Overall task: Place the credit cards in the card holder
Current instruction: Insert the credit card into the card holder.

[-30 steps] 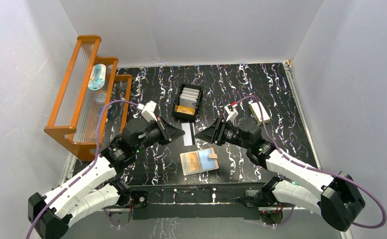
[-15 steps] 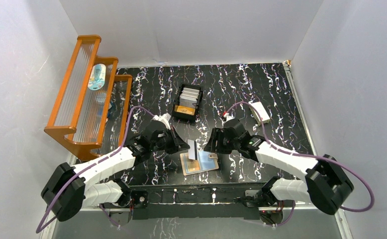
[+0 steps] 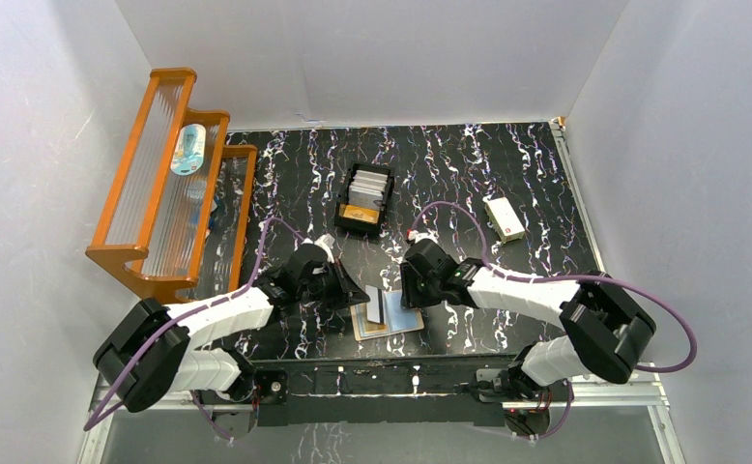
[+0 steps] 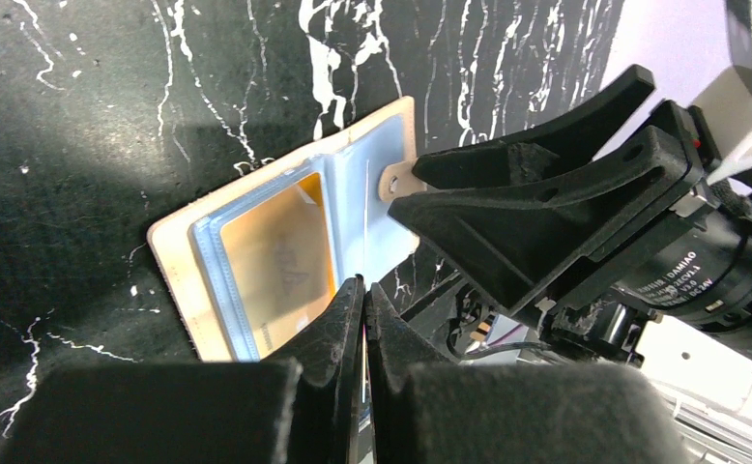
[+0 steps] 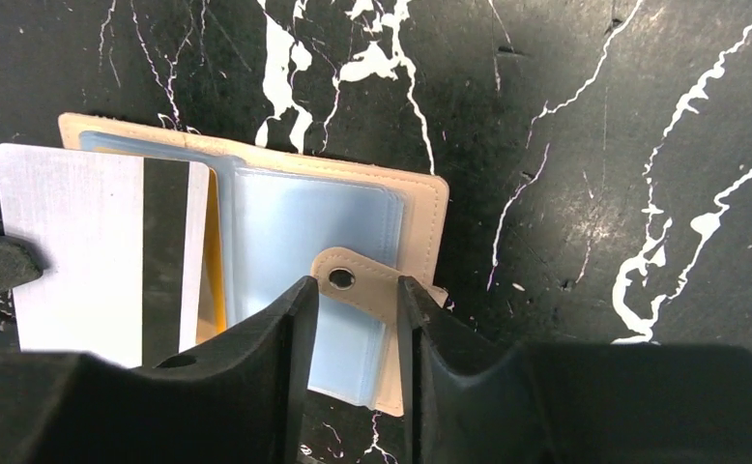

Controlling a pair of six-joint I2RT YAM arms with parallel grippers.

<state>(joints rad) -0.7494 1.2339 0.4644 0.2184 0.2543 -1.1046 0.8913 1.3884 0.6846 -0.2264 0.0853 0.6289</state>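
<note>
tan holder (image 3: pixel 403 323): lies open on the table (image 3: pixel 469 174) near the front edge, between both claws; a gold card (image 4: pixel 275 263) already sits in its left sleeve.
left claw (image 4: pixel 364 290): pinched shut on a whitish card (image 5: pixel 77 253) with a dark stripe, held on edge over the holder's left page.
right claw (image 5: pixel 358 290): part open, low over the right page, one finger on either side of the snap tab (image 5: pixel 345 280); no clear grip on it.
just changed: a second ago both arms were further back, toward the tray (image 3: pixel 362 199); now both have come down to the holder, and the card is there in the left claw.
meaning: pick-up looks done; the step in hand is likely the insert, with the right claw steadying the holder.
next: the card's edge must find a sleeve mouth; which sleeve is free i cannot tell.
risk: the holder may slide or fold if the tab side is not pinned.
other cards: upright in the tray, well apart from the holder.
</note>
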